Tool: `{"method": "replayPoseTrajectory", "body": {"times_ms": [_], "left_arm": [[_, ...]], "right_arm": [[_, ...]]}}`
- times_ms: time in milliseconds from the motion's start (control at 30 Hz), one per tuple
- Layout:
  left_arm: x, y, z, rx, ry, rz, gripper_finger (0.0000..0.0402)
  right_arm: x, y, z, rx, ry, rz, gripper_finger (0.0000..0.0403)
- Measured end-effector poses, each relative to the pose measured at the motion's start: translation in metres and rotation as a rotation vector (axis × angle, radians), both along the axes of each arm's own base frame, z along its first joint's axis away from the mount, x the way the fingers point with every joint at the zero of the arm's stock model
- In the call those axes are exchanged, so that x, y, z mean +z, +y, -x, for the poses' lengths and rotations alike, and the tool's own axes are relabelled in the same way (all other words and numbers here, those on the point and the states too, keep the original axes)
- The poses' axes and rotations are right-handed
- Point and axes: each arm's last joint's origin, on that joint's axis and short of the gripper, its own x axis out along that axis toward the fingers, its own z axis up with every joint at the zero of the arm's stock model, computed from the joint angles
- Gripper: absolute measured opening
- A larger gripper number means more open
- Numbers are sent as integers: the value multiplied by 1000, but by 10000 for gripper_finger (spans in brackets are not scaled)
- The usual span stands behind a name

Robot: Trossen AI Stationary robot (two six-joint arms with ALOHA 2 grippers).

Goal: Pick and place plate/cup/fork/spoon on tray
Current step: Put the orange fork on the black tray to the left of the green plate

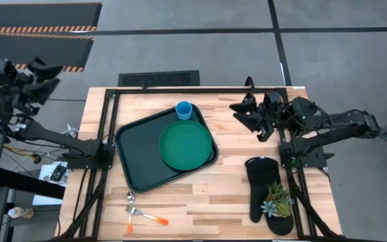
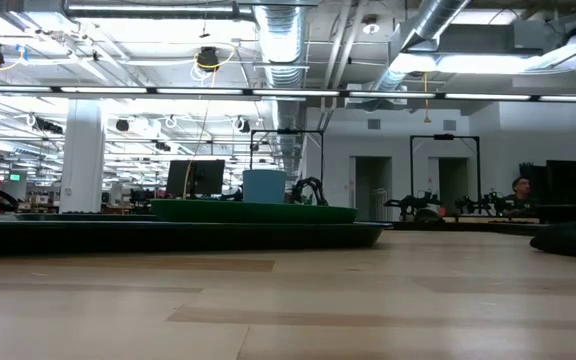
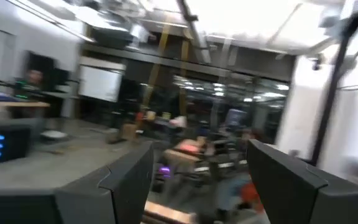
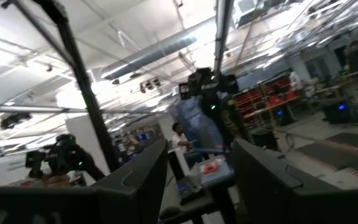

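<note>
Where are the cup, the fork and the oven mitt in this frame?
cup (image 1: pixel 184 109), high view, on its open blue top.
fork (image 1: pixel 147 216), high view, on the neck between tines and orange handle.
oven mitt (image 1: pixel 261 185), high view, on its black middle.

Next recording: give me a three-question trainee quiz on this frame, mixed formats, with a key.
1. True or false: the plate lies on the tray.
2. Where is the cup? A) on the oven mitt B) at the tray's far edge beside the plate C) in the right pincer
3. Fill in: the fork and spoon lie on the ____, off the tray.

Key: 1 true; 2 B; 3 table.
</note>
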Motion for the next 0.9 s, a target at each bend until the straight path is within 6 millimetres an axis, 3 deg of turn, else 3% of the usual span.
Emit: {"method": "replayPoseTrajectory", "body": {"times_ms": [233,433,533,633,700,800,900], "left_arm": [[-4,15,39,361,102,27,245],[-15,25,76,776,195,148,245],[-22,25,91,877,177,226,245],[-28,22,93,753,155,288,245],[-32,17,81,565,208,292,245],[-43,4,45,213,345,338,245],[-66,-7,2,82,534,416,245]], "right_arm": [[1,-13,8,-107,27,-25,205],[-1,-18,13,-173,77,-46,205],[-3,-18,12,-176,91,-47,205],[-4,-19,12,-197,107,-55,205],[-6,-20,12,-221,127,-63,205],[-10,-22,11,-252,169,-72,205],[-13,-25,10,-266,199,-73,205]]}}
